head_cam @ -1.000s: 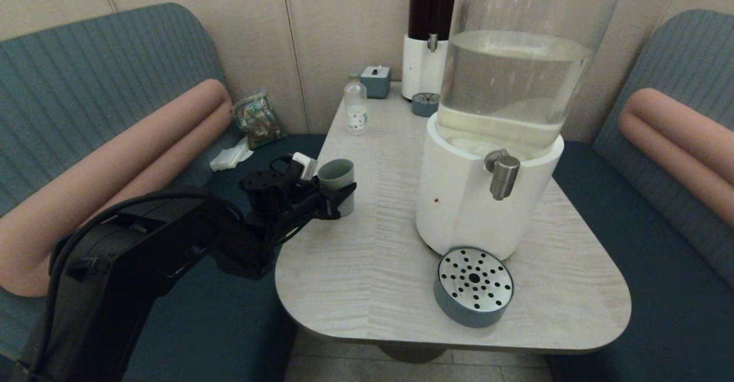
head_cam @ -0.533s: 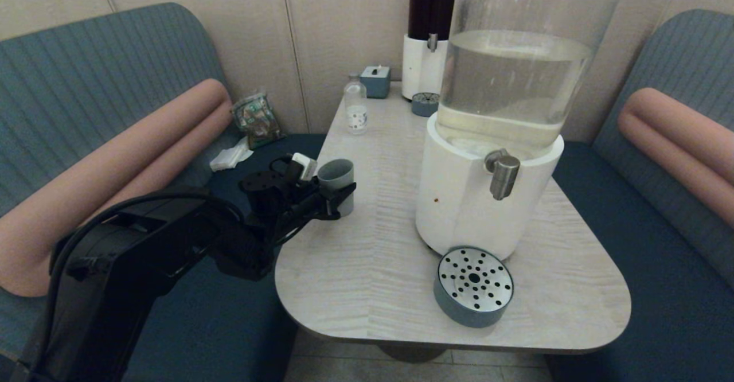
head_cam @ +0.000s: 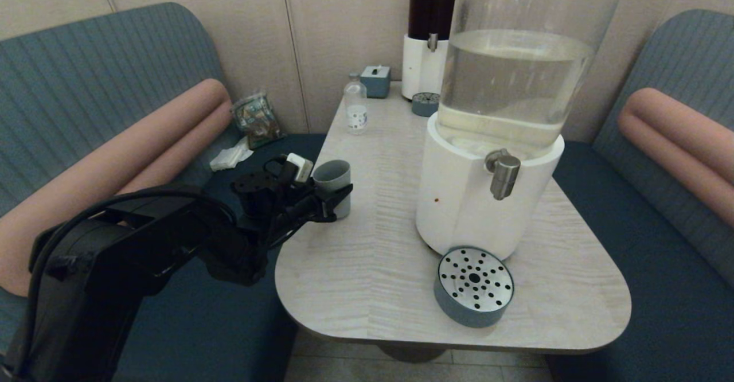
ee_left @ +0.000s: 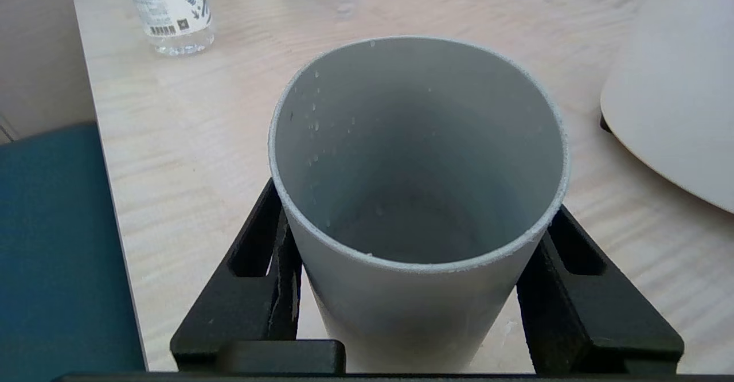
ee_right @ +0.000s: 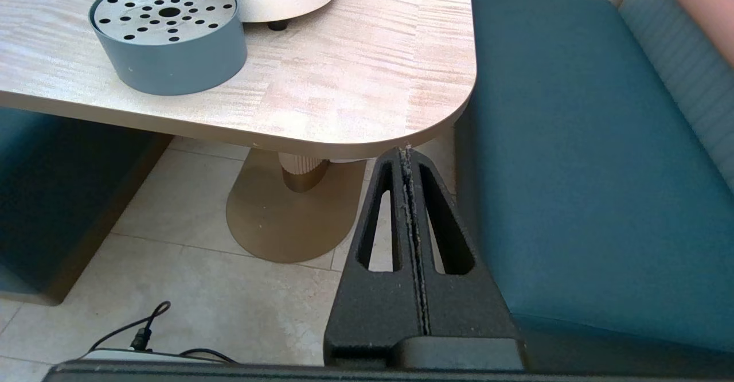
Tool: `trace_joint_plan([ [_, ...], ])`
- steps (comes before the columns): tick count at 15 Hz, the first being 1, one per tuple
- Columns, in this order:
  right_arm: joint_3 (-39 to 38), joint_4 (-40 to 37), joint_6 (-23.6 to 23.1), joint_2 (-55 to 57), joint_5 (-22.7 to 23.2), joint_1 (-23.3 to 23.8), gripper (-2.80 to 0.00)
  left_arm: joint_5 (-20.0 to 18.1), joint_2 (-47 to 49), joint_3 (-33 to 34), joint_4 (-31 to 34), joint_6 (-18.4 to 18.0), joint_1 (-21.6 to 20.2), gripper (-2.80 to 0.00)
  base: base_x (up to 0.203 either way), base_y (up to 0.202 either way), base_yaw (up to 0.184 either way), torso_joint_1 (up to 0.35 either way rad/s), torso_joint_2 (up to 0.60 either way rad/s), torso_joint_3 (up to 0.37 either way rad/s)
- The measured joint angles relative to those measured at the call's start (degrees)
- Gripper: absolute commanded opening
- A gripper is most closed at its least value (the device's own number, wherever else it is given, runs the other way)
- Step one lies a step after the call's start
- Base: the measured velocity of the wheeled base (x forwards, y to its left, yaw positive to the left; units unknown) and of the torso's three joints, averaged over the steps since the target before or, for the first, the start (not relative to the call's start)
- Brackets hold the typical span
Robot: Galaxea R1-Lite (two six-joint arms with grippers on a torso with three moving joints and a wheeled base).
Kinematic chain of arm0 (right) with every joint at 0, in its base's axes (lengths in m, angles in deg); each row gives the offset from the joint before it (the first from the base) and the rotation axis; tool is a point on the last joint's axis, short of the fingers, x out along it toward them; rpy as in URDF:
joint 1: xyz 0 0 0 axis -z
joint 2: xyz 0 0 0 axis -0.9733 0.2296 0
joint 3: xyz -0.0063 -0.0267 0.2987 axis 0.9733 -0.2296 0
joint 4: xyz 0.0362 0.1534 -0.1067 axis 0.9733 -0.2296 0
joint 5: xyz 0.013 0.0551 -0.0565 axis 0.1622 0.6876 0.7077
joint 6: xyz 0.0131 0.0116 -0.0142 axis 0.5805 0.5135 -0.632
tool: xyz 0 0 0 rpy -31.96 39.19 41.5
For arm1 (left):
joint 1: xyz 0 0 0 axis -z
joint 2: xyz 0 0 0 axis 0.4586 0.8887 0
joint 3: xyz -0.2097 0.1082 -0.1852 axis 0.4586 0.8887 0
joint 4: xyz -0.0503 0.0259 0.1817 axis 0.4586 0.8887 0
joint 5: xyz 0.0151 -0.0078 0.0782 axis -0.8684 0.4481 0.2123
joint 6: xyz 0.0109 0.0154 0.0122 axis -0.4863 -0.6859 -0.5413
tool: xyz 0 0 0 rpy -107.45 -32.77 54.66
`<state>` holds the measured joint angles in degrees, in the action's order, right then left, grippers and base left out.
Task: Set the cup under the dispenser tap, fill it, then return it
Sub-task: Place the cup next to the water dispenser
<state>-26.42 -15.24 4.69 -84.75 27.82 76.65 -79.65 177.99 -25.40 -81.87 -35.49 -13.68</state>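
The grey-blue cup (head_cam: 332,176) stands upright at the table's left edge, well left of the big clear dispenser (head_cam: 519,72) and its steel tap (head_cam: 503,174). My left gripper (head_cam: 336,196) is shut on the cup, one black finger on each side below the rim. From the left wrist the cup (ee_left: 418,141) looks empty, with only droplets on its inner wall, and the left gripper (ee_left: 418,198) holds it. My right gripper (ee_right: 406,152) is shut on nothing, parked low off the table's near right corner; it does not show in the head view.
A round perforated drip tray (head_cam: 475,284) sits on the table (head_cam: 373,267) below the tap. At the back stand a small clear bottle (head_cam: 355,109), a tissue box (head_cam: 375,79) and the dark-liquid dispenser (head_cam: 427,38). Benches flank the table.
My left arm has shifted slightly left and toward me, and the cup between its fingers moved a little with it. The dispenser and tray have not moved.
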Motion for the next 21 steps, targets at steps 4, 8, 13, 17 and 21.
trace_joint_plan([
  [4, 0.0, 0.0, 0.0, 0.0, 0.0, 0.0, -2.8, -0.1, 0.0, 0.1, -0.3, -0.2, 0.0, 0.0, 0.0, 0.0, 0.0, 0.0, 0.0, 0.0],
  [8, 0.0, 0.0, 0.0, 0.0, 0.0, 0.0, -2.8, -0.1, 0.0, 0.1, -0.4, -0.1, 0.0, 0.0, 0.0, 0.0, 0.0, 0.0, 0.0, 0.0],
  [13, 0.0, 0.0, 0.0, 0.0, 0.0, 0.0, -2.8, 0.0, -3.1, 5.5, -0.4, 0.0, 0.0, 0.0, 0.0, 0.0, 0.0, 0.0, 0.0, 0.0],
  [17, 0.0, 0.0, 0.0, 0.0, 0.0, 0.0, -2.8, 1.1, -10.6, 16.8, -0.9, -0.4, -0.1, -0.58, 0.0, 0.0, 0.0, 0.0, 0.0, 0.0],
  [21, 0.0, 0.0, 0.0, 0.0, 0.0, 0.0, -2.8, 2.1, -18.4, 26.5, -7.3, -0.5, -0.2, -2.8, 0.0, 0.0, 0.0, 0.0, 0.0, 0.0],
])
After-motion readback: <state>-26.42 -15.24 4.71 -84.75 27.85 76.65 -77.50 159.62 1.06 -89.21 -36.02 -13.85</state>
